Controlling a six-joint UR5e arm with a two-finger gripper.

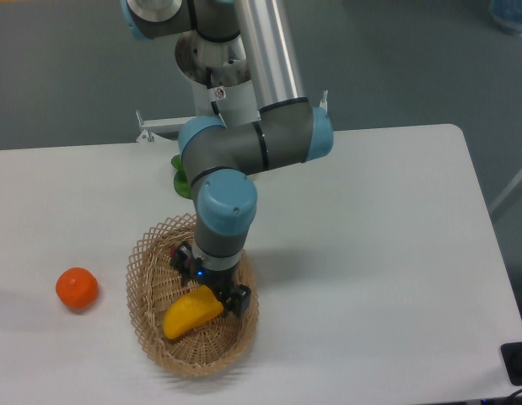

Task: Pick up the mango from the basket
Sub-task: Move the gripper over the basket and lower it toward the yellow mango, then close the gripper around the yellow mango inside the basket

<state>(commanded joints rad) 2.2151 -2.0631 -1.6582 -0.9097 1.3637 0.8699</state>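
The yellow-orange mango (186, 315) lies in the tan wicker basket (149, 337) at the front left of the table. My gripper (211, 278) hangs over the basket's middle, right above the mango's upper right end. Its two dark fingers stand apart, one near the basket's back rim and one at the mango's right tip, so it is open with nothing held. The wrist covers the upper right end of the mango and the back right part of the basket's inside.
A round orange fruit (77, 288) sits on the white table (395, 253) left of the basket. Behind the basket, a green leafy vegetable (179, 175) peeks out from behind the arm. The robot's base (218, 76) stands at the back edge.
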